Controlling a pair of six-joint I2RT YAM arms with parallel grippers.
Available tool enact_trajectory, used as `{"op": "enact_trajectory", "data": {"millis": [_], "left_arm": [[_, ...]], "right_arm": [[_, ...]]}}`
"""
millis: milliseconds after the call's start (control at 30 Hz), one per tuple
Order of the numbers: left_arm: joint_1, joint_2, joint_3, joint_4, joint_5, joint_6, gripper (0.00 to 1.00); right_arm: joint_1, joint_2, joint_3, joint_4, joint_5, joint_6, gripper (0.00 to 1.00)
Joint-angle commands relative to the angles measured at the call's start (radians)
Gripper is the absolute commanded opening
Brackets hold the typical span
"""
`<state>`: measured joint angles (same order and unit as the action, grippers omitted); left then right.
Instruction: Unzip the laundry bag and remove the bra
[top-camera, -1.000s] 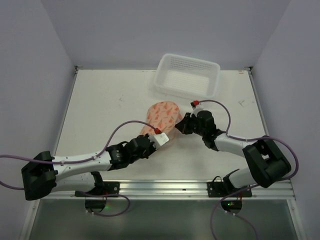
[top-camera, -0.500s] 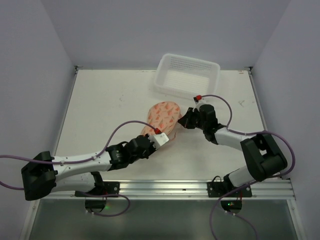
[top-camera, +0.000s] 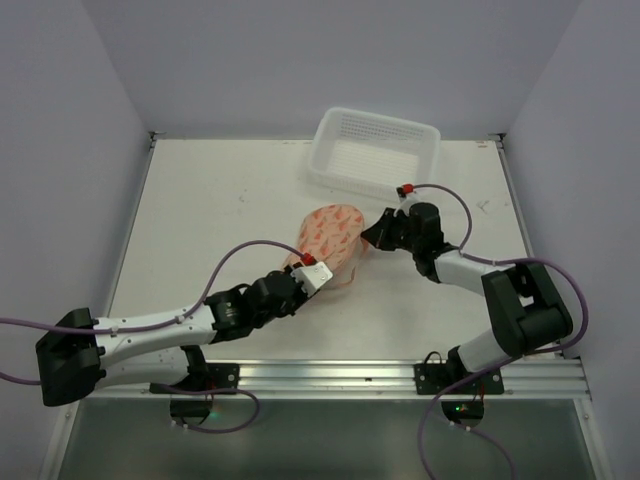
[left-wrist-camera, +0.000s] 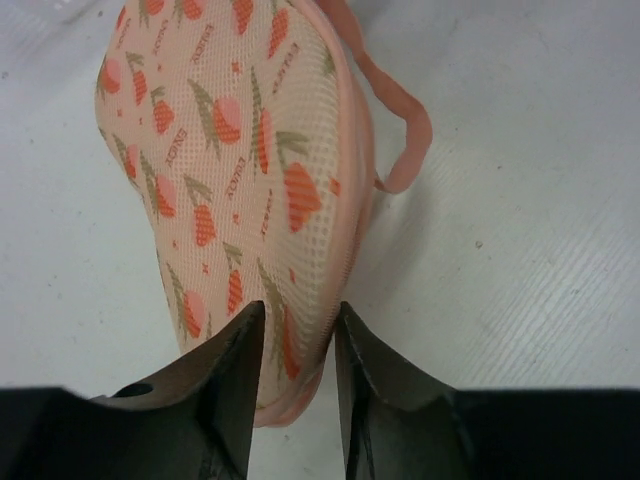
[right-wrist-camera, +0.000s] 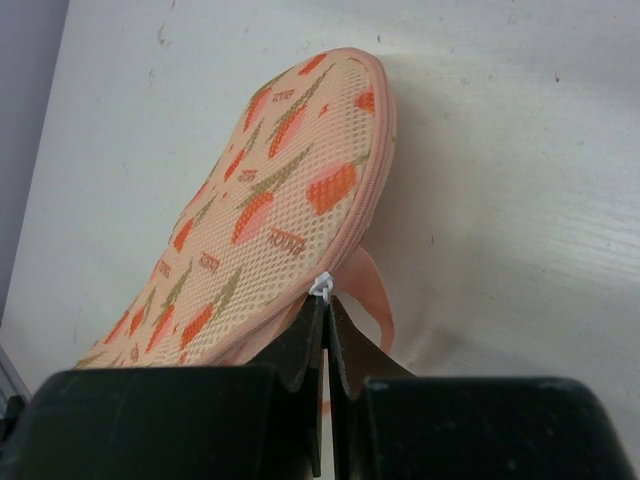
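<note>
Mid-frame in the top view: laundry bag (top-camera: 330, 232), held tilted off the table (top-camera: 200, 220). At its right edge the right gripper (right-wrist-camera: 325, 300), jaws pressed together, pinches the white zipper pull (right-wrist-camera: 321, 284). At the bag's lower tip the left gripper (left-wrist-camera: 297, 315) has its jaws apart and the tip between them, seemingly unclamped. The zipper edging above the pull looks closed; below it is hidden. A pink strap loop (left-wrist-camera: 405, 140) trails outside; whether it is the bag's or the bra's, cannot tell. The bra is otherwise unseen, likely inside. Judged: unzipping barely begun, removal all ahead.
</note>
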<state>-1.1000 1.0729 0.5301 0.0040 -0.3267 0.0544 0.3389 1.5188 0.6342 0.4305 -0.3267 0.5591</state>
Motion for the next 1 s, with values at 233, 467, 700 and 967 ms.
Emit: {"op": "enact_trajectory", "data": {"millis": [233,467,700,967], "left_arm": [[0.037,-0.085,0.064,0.024,0.113,-0.128,0.61],[0.037,0.018,0.162,-0.053,0.13,-0.136,0.69],[0.034,0.127,0.18,-0.022,0.166,-0.091,0.7],[0.034,0.153,0.12,0.043,0.167,-0.059,0.69]], "right_arm": [[0.029,0.04,-0.123,0.252,-0.066,0.1,0.0],[0.167,-0.045,-0.202,0.271,0.052,0.151,0.0],[0.359,-0.17,-0.317,0.315,0.241,0.269,0.0],[0.402,-0.256,-0.367,0.338,0.21,0.263,0.0]]}}
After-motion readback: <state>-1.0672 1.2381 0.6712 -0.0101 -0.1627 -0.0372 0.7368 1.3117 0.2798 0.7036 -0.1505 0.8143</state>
